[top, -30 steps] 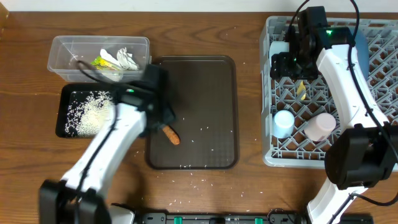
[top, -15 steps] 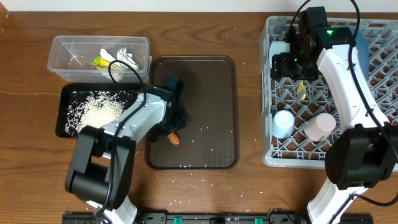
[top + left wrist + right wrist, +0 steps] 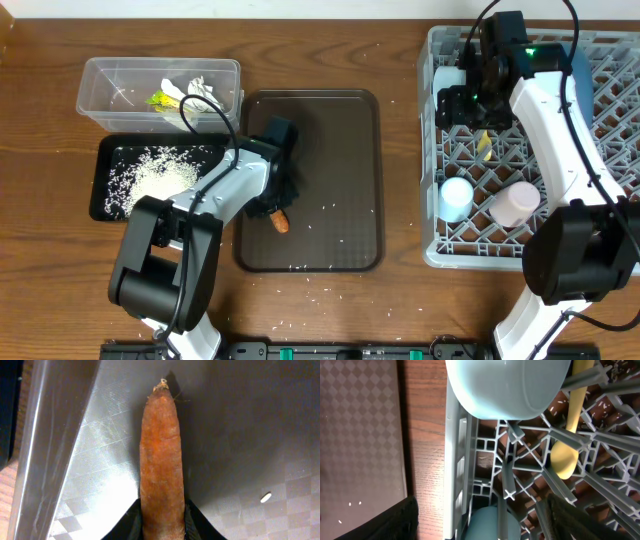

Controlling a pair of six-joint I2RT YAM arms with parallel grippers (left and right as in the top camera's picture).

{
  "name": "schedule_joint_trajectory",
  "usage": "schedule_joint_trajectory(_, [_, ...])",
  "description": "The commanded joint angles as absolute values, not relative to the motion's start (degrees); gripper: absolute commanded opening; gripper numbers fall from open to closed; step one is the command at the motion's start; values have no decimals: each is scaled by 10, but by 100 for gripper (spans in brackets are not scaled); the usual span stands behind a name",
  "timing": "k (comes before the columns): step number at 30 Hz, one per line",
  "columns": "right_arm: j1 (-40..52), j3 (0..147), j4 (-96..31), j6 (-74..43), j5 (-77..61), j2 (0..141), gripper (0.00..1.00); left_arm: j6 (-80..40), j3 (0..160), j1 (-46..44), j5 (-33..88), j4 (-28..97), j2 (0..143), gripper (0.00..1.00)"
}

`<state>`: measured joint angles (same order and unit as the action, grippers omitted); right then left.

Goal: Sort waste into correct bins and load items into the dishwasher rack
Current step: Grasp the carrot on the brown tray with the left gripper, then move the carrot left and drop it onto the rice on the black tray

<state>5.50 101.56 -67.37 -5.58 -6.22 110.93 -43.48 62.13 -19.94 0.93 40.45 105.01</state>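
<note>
I've got the left claw (image 3: 162, 521) clamped on the carrot stick (image 3: 161, 455) on the brown tray (image 3: 340, 130), and the right claw (image 3: 483, 520) spread wide above the rack (image 3: 612, 135).

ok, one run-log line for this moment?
left gripper: shut on carrot stick, at brown tray | right gripper: open, above rack | in rack: spoon, blue cup, pink cup

A robot lab staged as a kitchen: 2 robot arms (image 3: 560, 140) stand at a wooden desk (image 3: 400, 60) with a grey dish rack (image 3: 615, 100) and a brown tray (image 3: 335, 140).
</note>
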Motion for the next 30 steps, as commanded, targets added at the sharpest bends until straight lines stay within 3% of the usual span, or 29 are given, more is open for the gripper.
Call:
schedule_joint_trajectory(1, [58, 1023, -676, -50, -62, 1101, 79, -434, 625, -199, -4, 411, 1065, 19])
schedule_joint_trajectory(4, [58, 1023, -677, -49, -62, 1101, 79, -423, 644, -195, 11, 429, 1052, 9])
schedule_joint_trajectory(7, [58, 1023, -678, -41, -62, 1101, 79, -407, 671, -189, 29, 456, 1030, 7])
schedule_joint_trajectory(15, [57, 1023, -678, -40, -62, 1101, 79, -390, 733, -144, 27, 505, 923, 8])
schedule_joint_trajectory(20, [57, 1023, -677, -40, -62, 1101, 79, -417, 733, -68, -70, 500, 866, 8])
schedule_joint_trajectory(22, [57, 1023, -677, -41, -63, 1101, 78, -447, 730, -28, -114, 499, 865, 13])
schedule_joint_trajectory(30, [57, 1023, -684, -42, -63, 1101, 77, -497, 698, 90, -125, 407, 948, 13])
